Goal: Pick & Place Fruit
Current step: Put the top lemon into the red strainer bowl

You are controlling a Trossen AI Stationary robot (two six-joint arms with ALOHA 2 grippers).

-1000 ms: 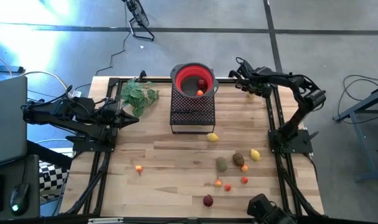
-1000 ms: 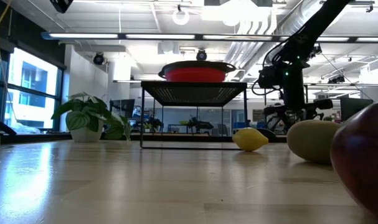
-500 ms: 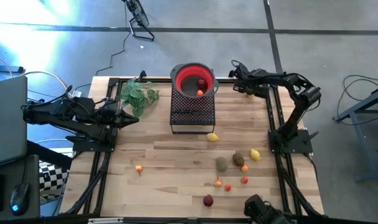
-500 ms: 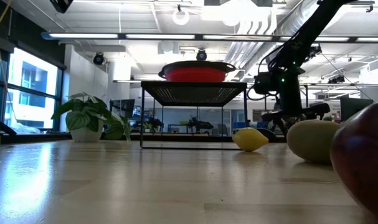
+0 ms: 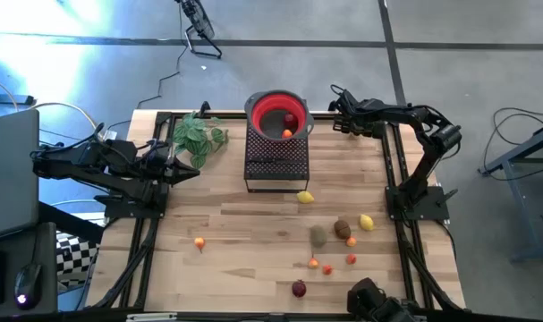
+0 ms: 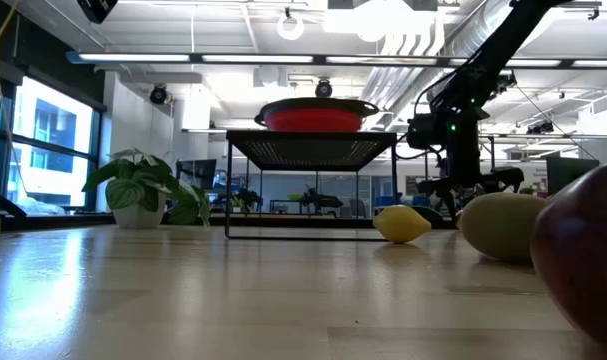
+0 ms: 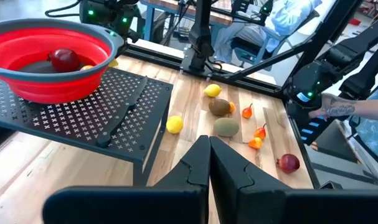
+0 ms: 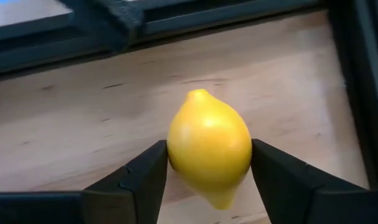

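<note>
the right gripper (image 5: 336, 114) is low over the table near the far right part of the table (image 5: 226, 224), just to the right of the red bowl (image 5: 276, 114), and its two dark fingers (image 8: 134, 180) are open on either side of a yellow lemon (image 8: 209, 144), which still rests between them on the wood. the red bowl sits on top of a black perforated stand (image 5: 275, 161) at the far middle of the table, and it already has a dark red ball (image 7: 64, 59) and a small orange piece (image 5: 287, 134) inside. the rest of the fruit lies on the near right part of the table: a second lemon (image 5: 305, 198) just beside the stand's near right corner, a third lemon (image 5: 367, 222) farther right, a brown oval (image 5: 343, 228) and an olive-green oval (image 5: 318, 235) close together between them, three tiny orange and red pieces (image 5: 327, 265) nearer the front edge, and a dark red ball (image 5: 299, 288) at the front. one small orange piece (image 5: 199, 241) lies alone, well apart on the left side. a green leafy plant (image 5: 198, 137) stands left of the stand. the left gripper (image 5: 189, 170) waits at the left side of the table, near the plant, its fingers (image 7: 195, 171) pressed together with nothing between them.
</note>
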